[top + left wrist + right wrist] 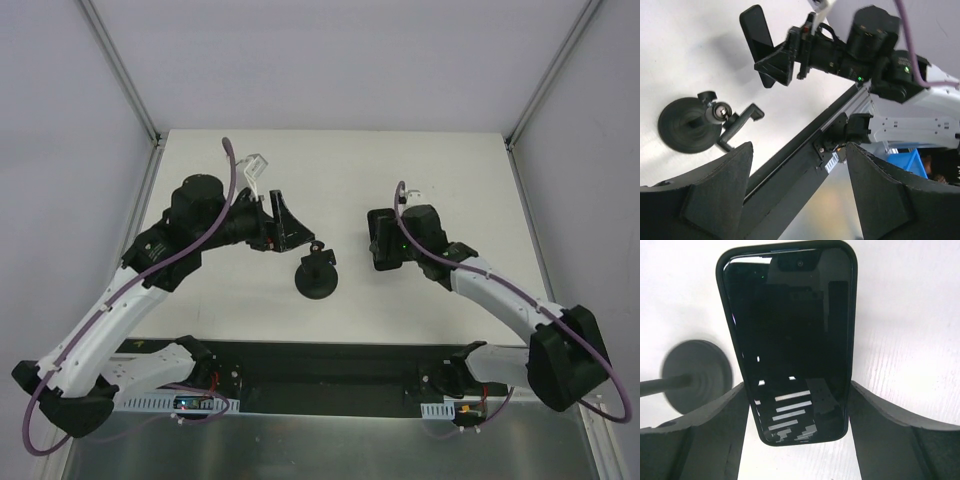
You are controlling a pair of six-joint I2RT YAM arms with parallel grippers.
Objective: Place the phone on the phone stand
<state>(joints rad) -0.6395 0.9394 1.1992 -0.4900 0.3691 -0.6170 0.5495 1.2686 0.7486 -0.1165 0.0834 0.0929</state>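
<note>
One phone (790, 340) and one phone stand (317, 277) are counted, along with two arms, each ending in one pincer. The phone is gripped at its two long edges by the right pincer (382, 245), whose fingers (715, 430) are pressed against the sides of the black case; the dark screen is turned toward the right wrist camera. In the left wrist view the phone is seen raised clear of the white worktop (450, 170), its free end pointing away from the pincer. The stand is set upright on the worktop, between the two pincers and apart from the phone. One round disc base, one thin stem and one small clamp bracket (742, 120) at the top are made out, and nothing is held in the bracket. The left pincer (799, 147) is held wide, with nothing between its two fingers. From above it is seen close beside the top of the stand, on the stand's left; whether the stand is touched by it cannot be told. In the left wrist view the bracket is seen beyond the fingertips, not between them. The disc base is also seen to the left of the phone in the right wrist view
</note>
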